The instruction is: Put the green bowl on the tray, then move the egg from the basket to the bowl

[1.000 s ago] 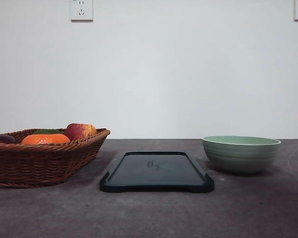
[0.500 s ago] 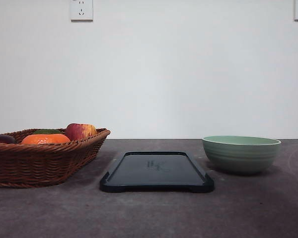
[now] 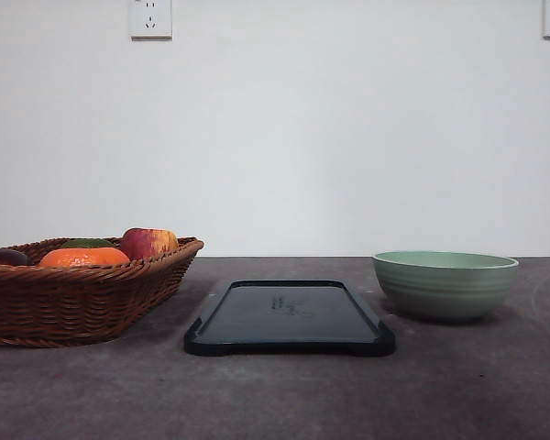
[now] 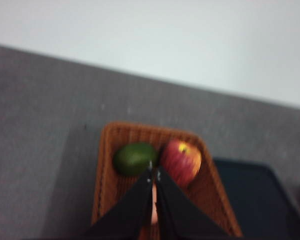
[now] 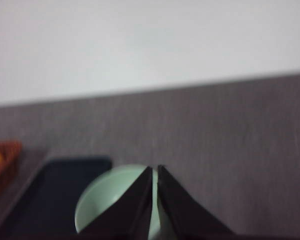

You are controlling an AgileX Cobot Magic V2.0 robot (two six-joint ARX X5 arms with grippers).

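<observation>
a: looking at the front view first. the green bowl sits on the table to the right of the tray, near it but not touching. the basket is off to the left with an orange citrus and an apple poking over the rim. i can't pick out the egg from here.

b: and my left wrist view?

a: there the left gripper hangs short of the basket, fingers drawn nearly together, just a thin slit between them, nothing held. beyond the tips lie a green fruit and the apple. a pale orange sliver shows in the slit lower down; could be the egg, but it's blurred and i can't tell.

b: right wrist?

a: the right gripper is also narrowed to a slit and carrying nothing. the green bowl is ahead of it, its rim spreading out from behind the fingers towards the tray, which lies just beside the bowl on the basket side.

b: so who moves?

a: i'd say the right arm; it's the one nearer the bowl, and the bowl only needs to go sideways, leftwards, onto the tray. i'd have to spread those fingers first to take the rim. the left arm is already nearer the basket for the egg afterwards.
</observation>
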